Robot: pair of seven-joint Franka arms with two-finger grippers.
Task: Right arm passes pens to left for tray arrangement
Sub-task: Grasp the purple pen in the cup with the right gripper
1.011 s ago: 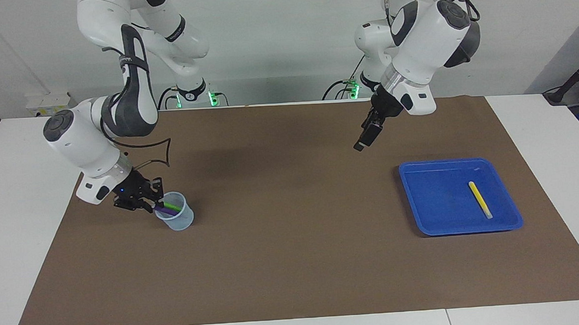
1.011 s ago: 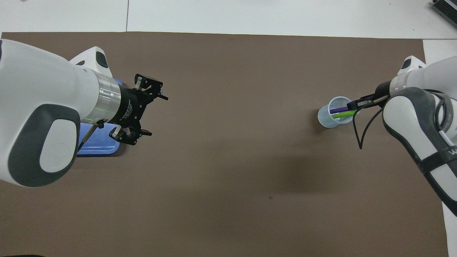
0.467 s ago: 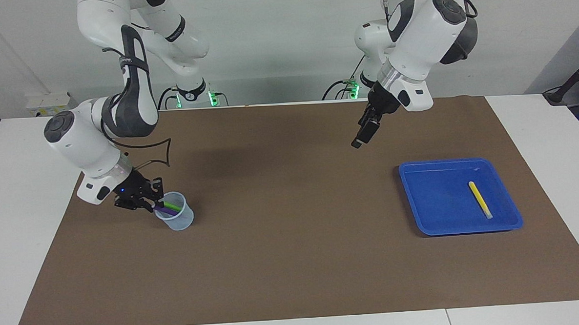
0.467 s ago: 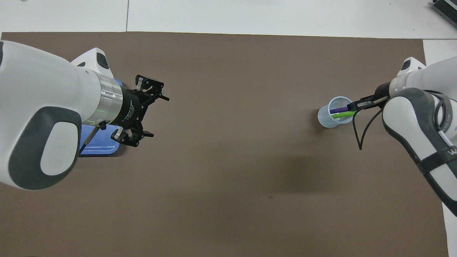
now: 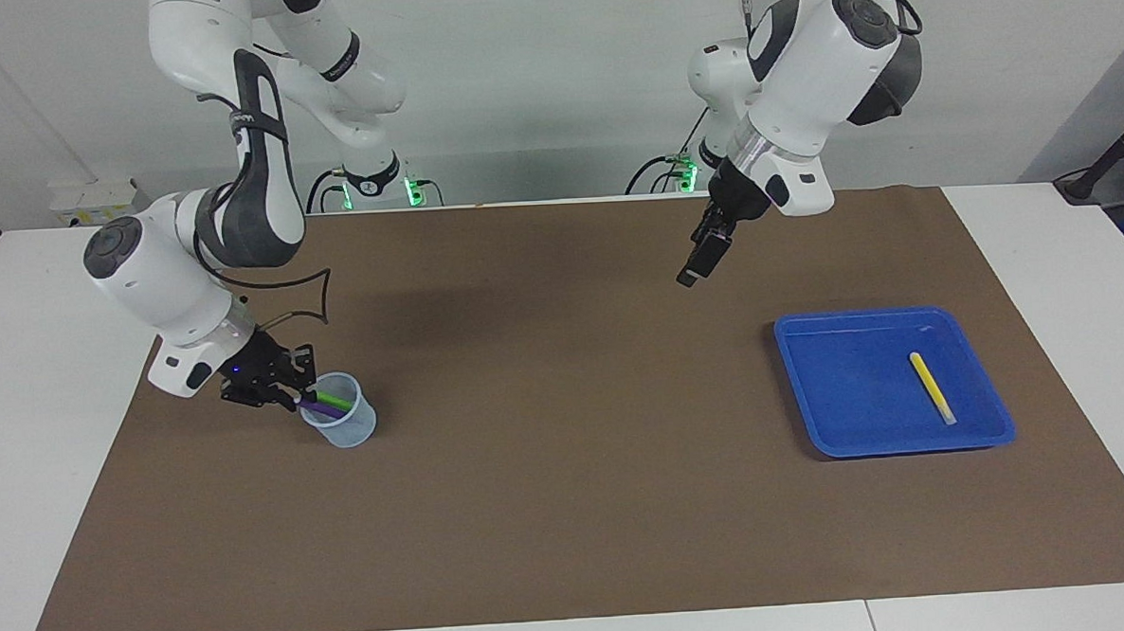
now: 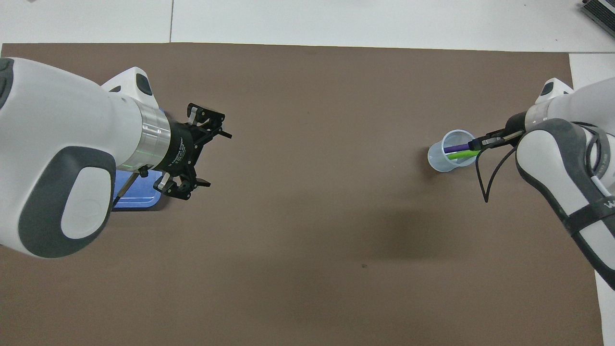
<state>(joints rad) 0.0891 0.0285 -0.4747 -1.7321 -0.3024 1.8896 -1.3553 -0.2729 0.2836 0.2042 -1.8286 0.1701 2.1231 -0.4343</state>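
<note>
Two pens in cup (image 5: 343, 423), right pincer (image 5: 292, 397) part open at the pens, left pincer (image 6: 211, 157) spread wide over mat (image 5: 570, 505)

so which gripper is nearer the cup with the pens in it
Right. The right gripper is at the cup, at the ends of the purple and green pens that stick out over its rim. The left gripper is open over bare mat, beside the tray's corner.

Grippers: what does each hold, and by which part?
Left gripper: open, nothing. Right gripper: at the upper ends of purple pen and green pen in the cup; hold cannot be told.
</note>
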